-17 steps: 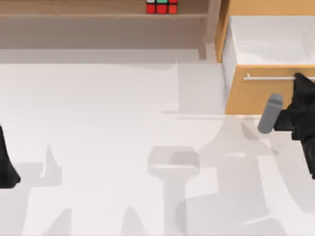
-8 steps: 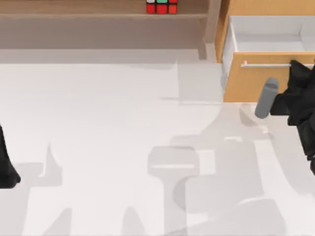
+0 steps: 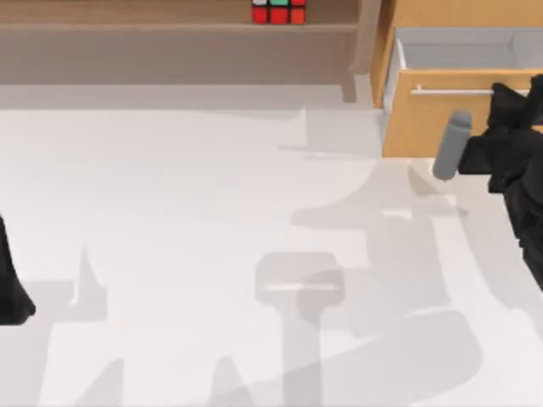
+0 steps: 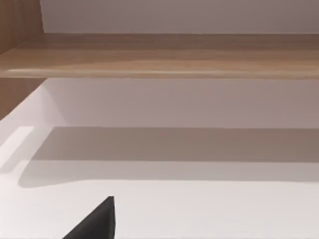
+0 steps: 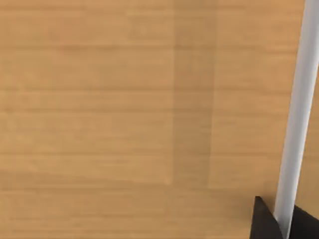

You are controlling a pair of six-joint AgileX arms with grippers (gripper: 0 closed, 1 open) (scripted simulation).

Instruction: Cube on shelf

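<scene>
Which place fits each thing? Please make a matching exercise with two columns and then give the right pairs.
Things:
1. cube
2. drawer
3. left gripper
4. right gripper

Places:
a. top view's left edge, parked
b. on the shelf board
c. at the drawer's bar handle
d. top view's right, partly open

Pairs: 1-b, 2-d, 3-a, 4-c

The right arm (image 3: 513,182) is made of black, blocky parts with bumpy edges, and a smooth grey tube (image 3: 450,146) with a rounded end is stuck on its side. The left arm (image 3: 12,284) is seen as a plain black shape with an angular corner. A black pointed fingertip (image 4: 97,222) is seen in the left wrist view, and two small black pointed fingertips (image 5: 264,222) in the right wrist view.
</scene>
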